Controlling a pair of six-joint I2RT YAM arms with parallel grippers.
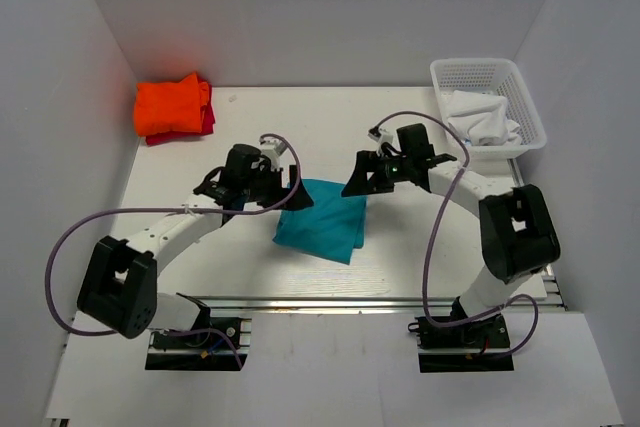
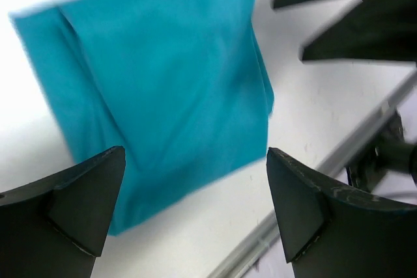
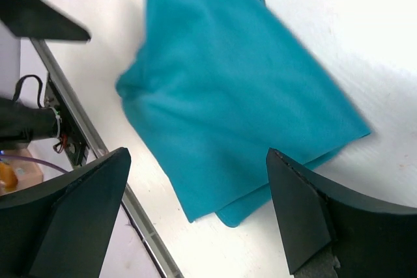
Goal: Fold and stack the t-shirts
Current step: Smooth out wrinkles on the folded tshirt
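Teal shirt (image 1: 322, 222): folded, centre of surface (image 1: 250, 267). L hand (image 1: 290, 192) & R hand (image 1: 358, 182): at its far corners, both spread, holding nothing. Orange shirt (image 1: 172, 105) atop red shirt (image 1: 206, 125), far-left corner.

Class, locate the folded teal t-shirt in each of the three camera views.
Top external: teal t-shirt at the centre of the table.
Left wrist: upper middle, filling much of the frame.
Right wrist: centre, reaching the top.
Shared landmark: metal rail along the near edge.
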